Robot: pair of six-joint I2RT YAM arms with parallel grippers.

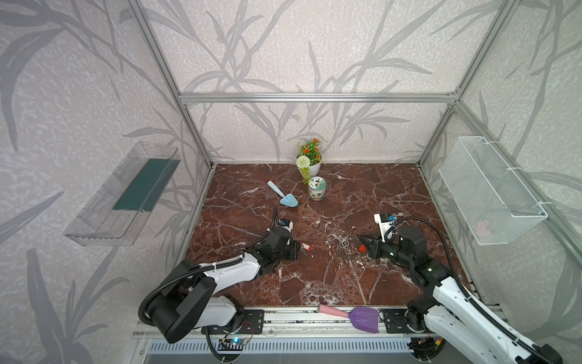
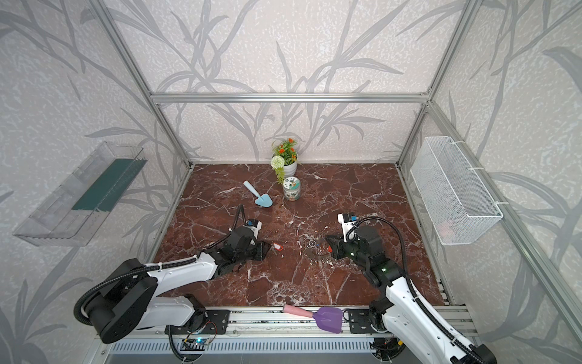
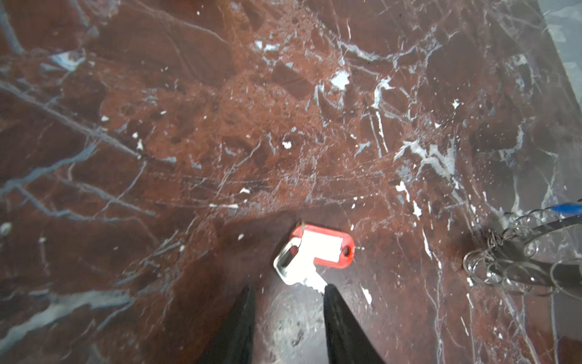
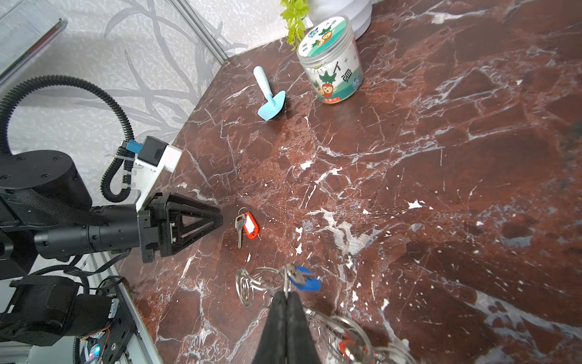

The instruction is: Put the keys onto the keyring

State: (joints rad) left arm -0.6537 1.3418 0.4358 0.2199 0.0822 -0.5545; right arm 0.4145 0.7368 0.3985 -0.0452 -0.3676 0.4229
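red key (image 3: 310,252): flat on table (image 1: 315,283), mid-width, nearer front edge, blade tip at spread left gripper (image 3: 288,287) | blue key (image 4: 304,279): among keyring (image 1: 345,245) split rings, rightward | right gripper (image 4: 286,294): pressed together, pinching a keyring split ring

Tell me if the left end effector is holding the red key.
No: the red key lies on the table, clear of the open left end effector.
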